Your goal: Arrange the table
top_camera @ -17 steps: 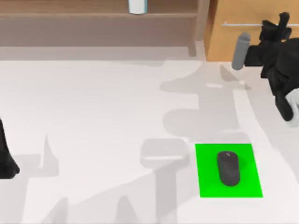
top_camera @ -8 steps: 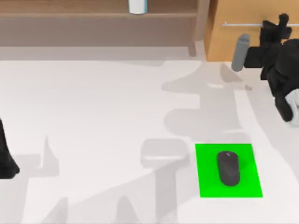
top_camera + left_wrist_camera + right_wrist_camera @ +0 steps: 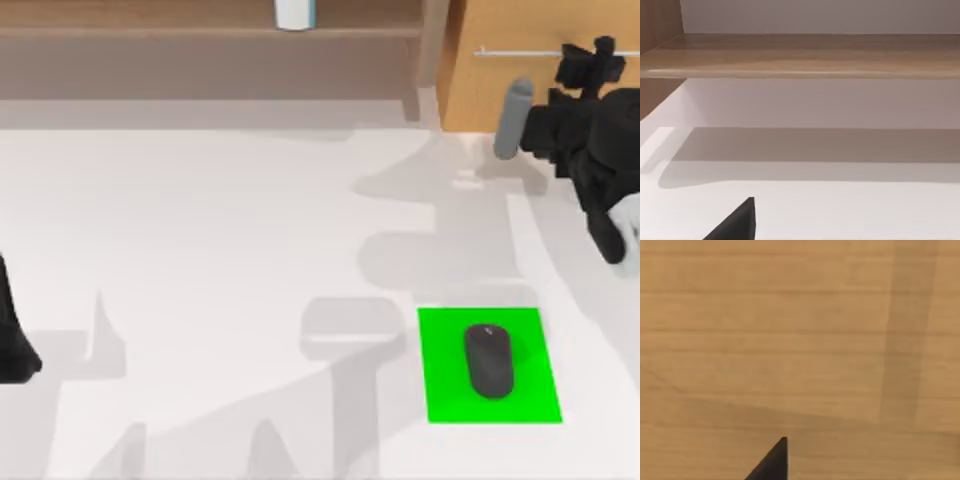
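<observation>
Beside the cabinet (image 3: 530,40), right pincer (image 3: 590,62) is open.

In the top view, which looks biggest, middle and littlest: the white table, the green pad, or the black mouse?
1. Table, by far the biggest.
2. Green pad.
3. Mouse, the littlest; it sits on the pad, so this comparison is fair.

White table (image 3: 200,230) with green pad (image 3: 440,390) near its right side, dark mouse (image 3: 488,360) on the pad.
</observation>
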{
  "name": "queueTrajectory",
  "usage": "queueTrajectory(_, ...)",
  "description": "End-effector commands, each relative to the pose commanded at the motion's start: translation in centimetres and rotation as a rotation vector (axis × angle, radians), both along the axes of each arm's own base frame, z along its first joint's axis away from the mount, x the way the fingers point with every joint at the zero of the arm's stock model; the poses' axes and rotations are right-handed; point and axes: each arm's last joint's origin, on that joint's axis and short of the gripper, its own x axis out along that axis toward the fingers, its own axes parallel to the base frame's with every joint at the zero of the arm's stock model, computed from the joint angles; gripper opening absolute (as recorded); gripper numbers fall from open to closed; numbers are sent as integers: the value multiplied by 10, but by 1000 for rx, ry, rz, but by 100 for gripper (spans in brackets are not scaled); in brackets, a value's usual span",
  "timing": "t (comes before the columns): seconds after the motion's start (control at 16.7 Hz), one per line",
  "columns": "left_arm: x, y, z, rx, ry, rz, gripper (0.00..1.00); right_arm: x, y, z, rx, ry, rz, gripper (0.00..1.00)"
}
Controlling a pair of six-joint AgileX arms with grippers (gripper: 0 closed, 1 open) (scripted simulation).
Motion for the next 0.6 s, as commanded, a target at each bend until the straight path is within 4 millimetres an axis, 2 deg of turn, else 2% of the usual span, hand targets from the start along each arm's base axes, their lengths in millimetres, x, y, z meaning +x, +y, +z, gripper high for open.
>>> queueTrajectory(0.36, 0, 0, 0, 0, 0, 0, 100, 0, 0, 0, 0, 0, 0, 100)
queueTrajectory(0.42, 0, 0, 0, 0, 0, 0, 100, -9, 2, -13, -1, 55, 6, 100)
queueTrajectory(0.6, 0, 0, 0, 0, 0, 0, 100, -10, 0, -7, 3, 36, -5, 100)
